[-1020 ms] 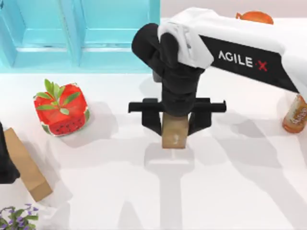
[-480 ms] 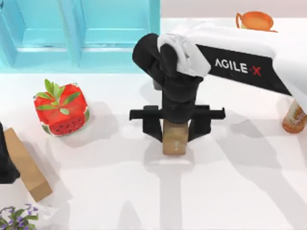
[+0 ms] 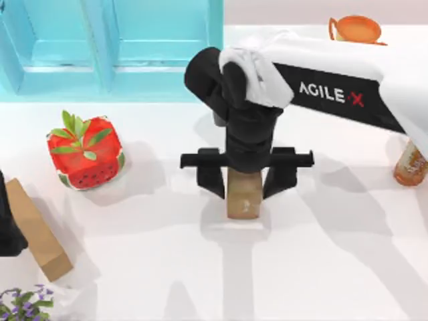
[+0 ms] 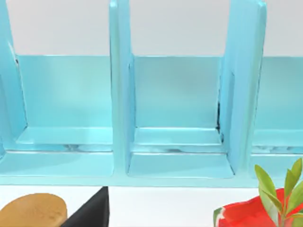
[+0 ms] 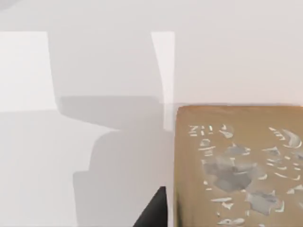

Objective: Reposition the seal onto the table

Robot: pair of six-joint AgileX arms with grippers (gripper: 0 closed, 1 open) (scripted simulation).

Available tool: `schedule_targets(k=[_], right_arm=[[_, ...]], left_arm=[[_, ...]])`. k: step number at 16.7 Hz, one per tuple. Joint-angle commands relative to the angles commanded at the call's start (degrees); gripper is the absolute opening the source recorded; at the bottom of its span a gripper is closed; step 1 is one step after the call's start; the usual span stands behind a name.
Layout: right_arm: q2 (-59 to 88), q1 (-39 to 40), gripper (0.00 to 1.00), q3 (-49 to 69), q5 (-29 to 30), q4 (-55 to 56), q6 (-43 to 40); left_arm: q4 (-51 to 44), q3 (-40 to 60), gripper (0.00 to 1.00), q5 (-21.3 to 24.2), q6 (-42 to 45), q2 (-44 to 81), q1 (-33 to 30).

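At the centre of the top view, the right gripper was seen with its two black fingers spread, one on each side of the seal and apart from it, so the block was released. The brown seal stood on the white table, just below the gripper. In the right wrist view its marked face was seen at lower right. The left arm was parked at the left edge, beside a tan slab.

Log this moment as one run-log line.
right gripper: open, straddling seal | seal: on table, centre | left gripper: parked, table's left edge
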Motion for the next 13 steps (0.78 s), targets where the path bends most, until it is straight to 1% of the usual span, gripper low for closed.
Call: schedule_targets(k=[2, 3, 13], right_arm=[[0.00, 0.00, 0.98, 0.00, 0.00, 0.00, 0.00], [0.00, 0.00, 1.00, 0.00, 0.00, 0.00, 0.00], [0.16, -0.14, 1.00, 0.78, -0.03, -0.66, 0.07]], left_arm=[[0.00, 0.00, 1.00, 0.00, 0.00, 0.00, 0.00], [0.00, 0.00, 1.00, 0.00, 0.00, 0.00, 0.00], [0.00, 0.00, 1.00, 0.00, 0.00, 0.00, 0.00]])
